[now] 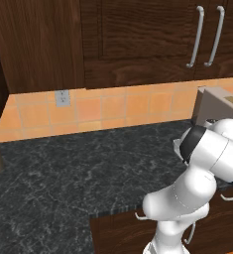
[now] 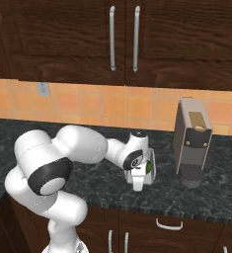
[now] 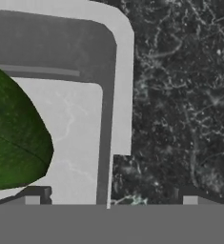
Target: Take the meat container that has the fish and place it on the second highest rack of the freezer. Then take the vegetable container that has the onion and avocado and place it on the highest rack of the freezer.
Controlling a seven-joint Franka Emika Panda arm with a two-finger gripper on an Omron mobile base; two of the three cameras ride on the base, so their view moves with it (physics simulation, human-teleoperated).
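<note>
Dark green, at nine o'clock in the hand view, is the avocado [image 3: 13, 138], lying on the pale floor of a light grey container [image 3: 124, 86] whose rounded corner wall curves from twelve o'clock down to the centre. To the right of that wall, from one to five o'clock, runs the black marbled counter [image 3: 180, 95]. At the lower edge the two dark fingertips [image 3: 35, 194] stand far apart, one at seven o'clock inside the container, the other at five o'clock over the counter, so the wall lies between them; the pincer is spread wide and has hold of nothing.

In the left base view an outlet [image 1: 62, 98] sits on the orange tile backsplash [image 1: 113, 109] at eleven o'clock, the counter fills the left and centre, and the white arm [image 1: 197, 183] rises at four o'clock, with two long cabinet handles [image 1: 207, 37] at one o'clock.

In the right base view the arm bends from eight o'clock toward the centre, where the gripper [image 2: 137, 187] points down at the counter; a sliver of green shows just beside the hand at its three o'clock. Well apart at three o'clock stands a grey coffee machine [image 2: 191, 143], upright against the backsplash. Whether the fingers touch the container I cannot tell.
</note>
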